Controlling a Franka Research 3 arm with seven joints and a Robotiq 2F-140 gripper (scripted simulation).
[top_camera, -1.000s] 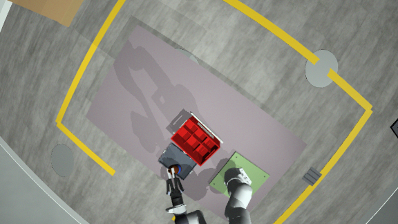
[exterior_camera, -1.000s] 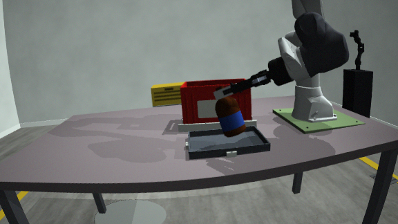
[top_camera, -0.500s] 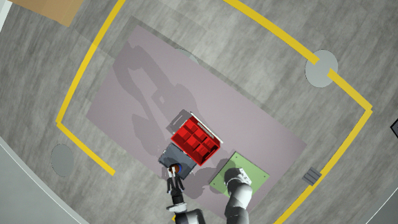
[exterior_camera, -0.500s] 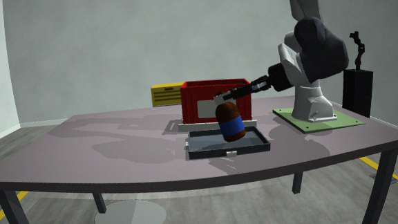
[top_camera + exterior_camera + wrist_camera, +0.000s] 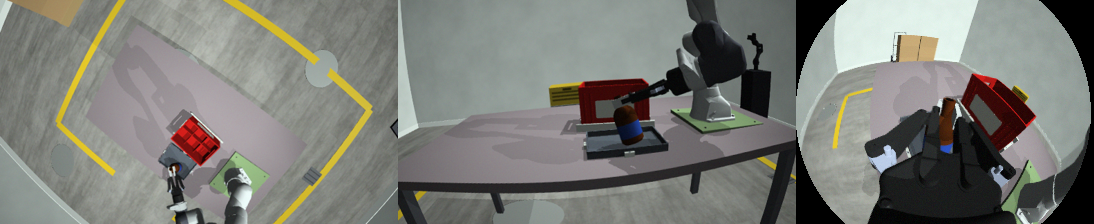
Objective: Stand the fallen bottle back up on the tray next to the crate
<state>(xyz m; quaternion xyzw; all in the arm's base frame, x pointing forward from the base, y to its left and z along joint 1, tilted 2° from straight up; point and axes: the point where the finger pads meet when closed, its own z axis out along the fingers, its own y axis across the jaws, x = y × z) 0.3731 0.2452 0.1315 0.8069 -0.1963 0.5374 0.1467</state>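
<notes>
The brown bottle [image 5: 176, 168] [image 5: 630, 128] [image 5: 946, 131] with a blue band is tilted, neck up and base down. In the exterior view its neck leans to the left. My gripper [image 5: 172, 169] [image 5: 619, 103] [image 5: 947, 107] is shut on its neck, reaching in low and slanted from the robot's side. The bottle's base is over the dark grey tray [image 5: 171, 154] [image 5: 605, 153], close to its floor; whether it touches is not clear. The fingertips partly hide the neck in the exterior view.
The red crate [image 5: 185, 144] [image 5: 586, 107] [image 5: 1008, 111] stands upright right beside the tray, on its far side in the exterior view, near the bottle and fingers. The robot's base stands on a green plate [image 5: 257, 173] [image 5: 688, 122] to the right.
</notes>
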